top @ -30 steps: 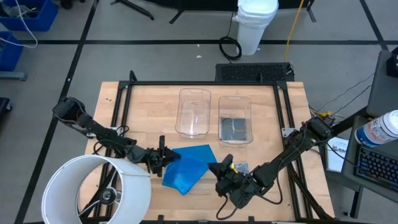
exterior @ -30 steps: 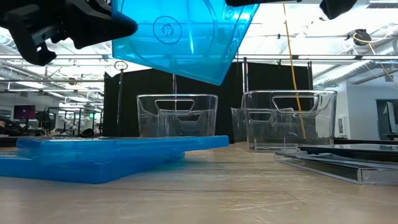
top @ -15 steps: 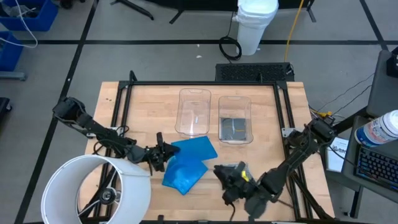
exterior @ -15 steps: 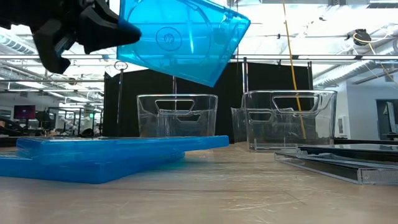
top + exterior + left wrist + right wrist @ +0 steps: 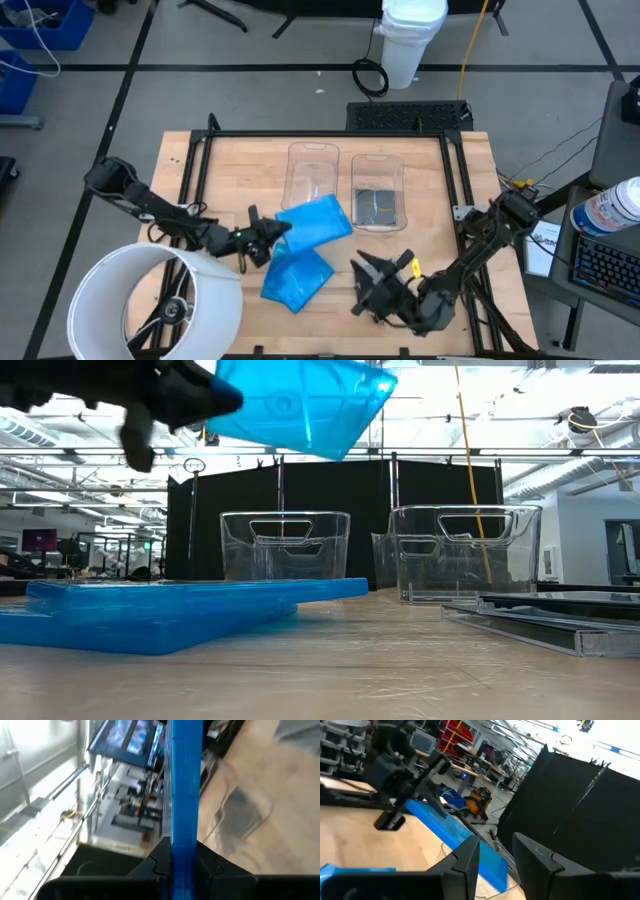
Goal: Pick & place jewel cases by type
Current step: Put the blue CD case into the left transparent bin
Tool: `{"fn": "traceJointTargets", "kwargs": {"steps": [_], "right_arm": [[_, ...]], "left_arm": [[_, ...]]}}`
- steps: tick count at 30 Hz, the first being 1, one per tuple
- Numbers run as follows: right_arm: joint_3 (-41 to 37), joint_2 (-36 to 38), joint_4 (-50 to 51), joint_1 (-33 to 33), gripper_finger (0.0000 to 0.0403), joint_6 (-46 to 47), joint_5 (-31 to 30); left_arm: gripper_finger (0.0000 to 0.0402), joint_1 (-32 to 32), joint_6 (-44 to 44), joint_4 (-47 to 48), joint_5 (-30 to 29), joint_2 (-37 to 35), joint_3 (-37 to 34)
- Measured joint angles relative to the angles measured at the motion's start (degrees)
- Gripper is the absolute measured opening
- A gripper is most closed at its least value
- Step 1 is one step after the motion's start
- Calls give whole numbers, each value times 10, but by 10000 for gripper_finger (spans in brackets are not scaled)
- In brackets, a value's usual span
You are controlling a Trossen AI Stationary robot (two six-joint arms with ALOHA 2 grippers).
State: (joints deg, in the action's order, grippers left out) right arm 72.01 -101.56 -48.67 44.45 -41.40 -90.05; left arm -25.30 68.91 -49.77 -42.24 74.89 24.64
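Transport step: your left gripper pinches a blue jewel case by its edge and holds it in the air, tilted, just short of the left clear bin, while more blue cases lie stacked on the table below. Your right gripper waits near the front edge, fingers spread and empty. Next you likely need to carry the case over the bin that suits blue, since the right bin holds a dark case, then let go

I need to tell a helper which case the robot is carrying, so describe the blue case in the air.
Start at the two clear bins at the table's far side. Just in front of the left bin, the left claw grips a blue case by one edge. Unlike the blue cases lying flat, it is off the table.
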Motion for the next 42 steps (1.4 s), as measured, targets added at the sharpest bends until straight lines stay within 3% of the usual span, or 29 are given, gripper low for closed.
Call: {"fn": "traceJointTargets", "kwargs": {"steps": [9,13,18,23,26,28,29,31,32,33,35,39,42], "right_arm": [[0,0,0,-24,105,26,2],[0,0,-9,-43,105,51,3],[0,21,-22,-81,105,57,1],[-19,92,-23,-119,102,47,29],[-51,151,6,-143,86,119,92],[-73,191,108,-161,68,236,153],[-82,211,196,-174,58,331,213],[-92,245,387,-225,38,568,410],[-97,248,443,-259,29,659,507],[-108,246,463,-286,22,705,564],[-147,235,434,-315,14,749,606],[-216,239,283,-363,12,799,714],[-268,262,252,-412,18,840,761]], "left_arm": [[44,90,8,39,39,0,0],[44,127,67,36,54,0,0],[45,160,157,-16,46,0,0],[42,182,193,-71,45,0,0],[35,189,172,-76,37,0,0],[34,191,150,-73,27,0,0],[35,191,138,-72,25,0,0],[40,191,129,-69,20,0,0],[42,190,128,-69,18,0,0],[42,188,129,-69,16,0,0],[41,183,131,-69,9,0,0],[35,176,131,-65,-1,0,0],[38,176,137,-61,-3,0,0]]}}
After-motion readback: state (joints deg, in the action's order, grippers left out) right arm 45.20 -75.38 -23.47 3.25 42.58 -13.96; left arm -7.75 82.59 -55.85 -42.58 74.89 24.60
